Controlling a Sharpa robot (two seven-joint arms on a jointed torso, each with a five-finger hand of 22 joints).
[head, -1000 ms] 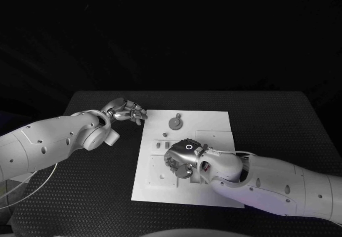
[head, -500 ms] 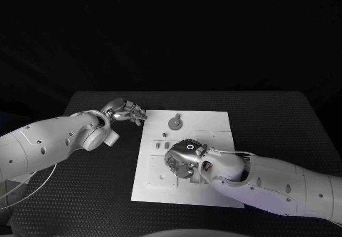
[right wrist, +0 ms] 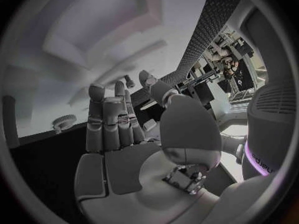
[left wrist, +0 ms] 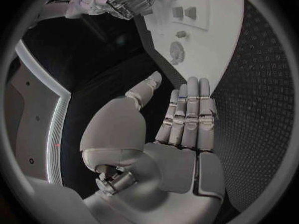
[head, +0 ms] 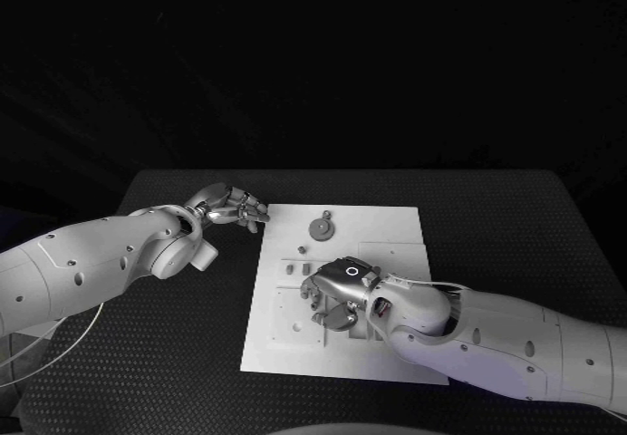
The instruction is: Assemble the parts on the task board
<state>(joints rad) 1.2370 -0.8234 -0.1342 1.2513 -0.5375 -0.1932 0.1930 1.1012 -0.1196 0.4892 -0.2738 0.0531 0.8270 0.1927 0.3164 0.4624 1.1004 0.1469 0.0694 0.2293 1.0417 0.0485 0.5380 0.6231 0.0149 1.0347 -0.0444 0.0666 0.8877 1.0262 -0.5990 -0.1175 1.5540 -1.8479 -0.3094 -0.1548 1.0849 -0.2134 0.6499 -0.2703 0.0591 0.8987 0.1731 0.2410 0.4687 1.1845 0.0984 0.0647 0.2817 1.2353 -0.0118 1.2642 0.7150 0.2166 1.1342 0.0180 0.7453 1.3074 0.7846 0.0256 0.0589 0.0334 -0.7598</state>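
Note:
The white task board [head: 392, 237] lies in the middle of the black table. A round grey part [head: 320, 225] sits near its far edge, with small parts [head: 296, 266] just nearer. My right hand [head: 332, 297] hovers low over the board's left half, fingers pointing down at it; in the right wrist view the fingers [right wrist: 112, 119] are bent, the thumb stands apart and nothing lies in the palm. My left hand [head: 230, 205] rests off the board's far left corner with its fingers [left wrist: 188, 112] stretched out and holds nothing. The round part [left wrist: 177, 52] lies ahead of it.
Black table [head: 523, 217] surrounds the board, with bare room to the right and behind. My right forearm [head: 496, 335] crosses the board's right edge. A white cable loop [head: 53, 344] hangs at the left.
My right hand has shifted very slightly over the board. The left hand has stayed where it was.

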